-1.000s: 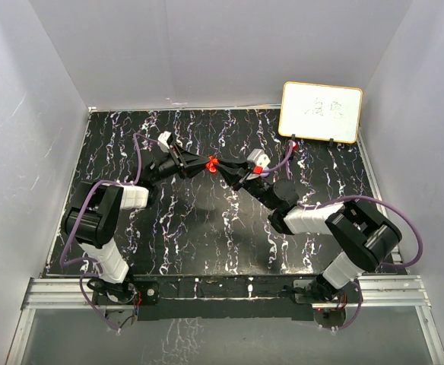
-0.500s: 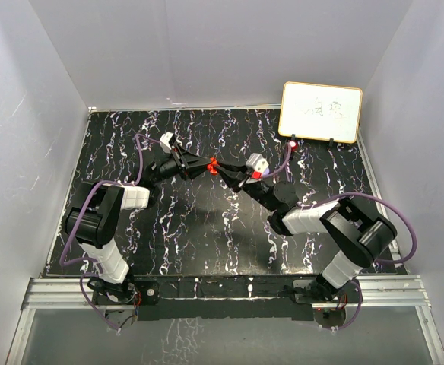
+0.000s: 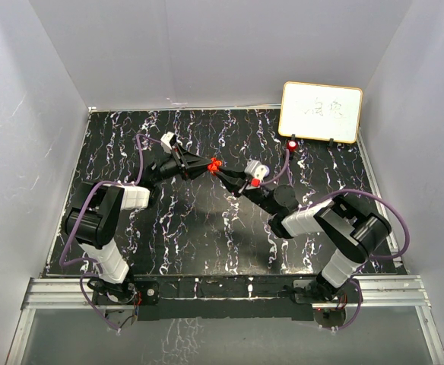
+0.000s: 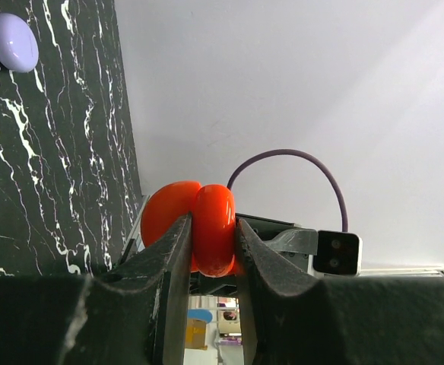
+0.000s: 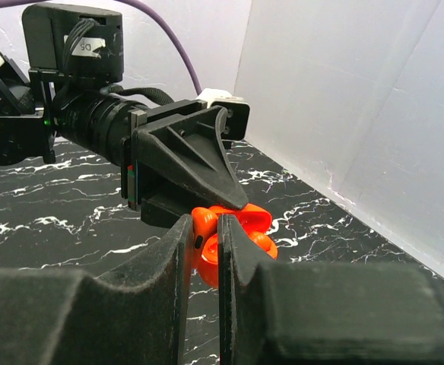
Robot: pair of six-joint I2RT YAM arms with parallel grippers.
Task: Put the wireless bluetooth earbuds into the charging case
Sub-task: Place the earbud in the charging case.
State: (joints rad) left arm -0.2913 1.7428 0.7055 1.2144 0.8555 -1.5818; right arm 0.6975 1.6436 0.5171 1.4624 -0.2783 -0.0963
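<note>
The left end effector is clamped narrowly on a glossy red round plastic charging case, its two black fingers pressing the case's sides. From the left wrist view the case shows as two rounded lobes side by side. It is held up off the black white-veined marble-pattern bench, above the rear middle of it in the top view.

The right end effector meets it from the opposite side, tip to tip. Its fingers stand almost together, with a tiny red plastic earbud pinched in the slim gap between them. The earbud sits right against the near face of the red case; whether it has entered a socket I cannot tell. The left end effector's black wedge-shaped fingers lie just behind and above it in the right wrist view.

A pale purple round plastic charging case lies closed on the bench, partly hidden by the right arm's wrist in the top view. A white board with a wooden frame stands at the right rear corner, against the white walls
</note>
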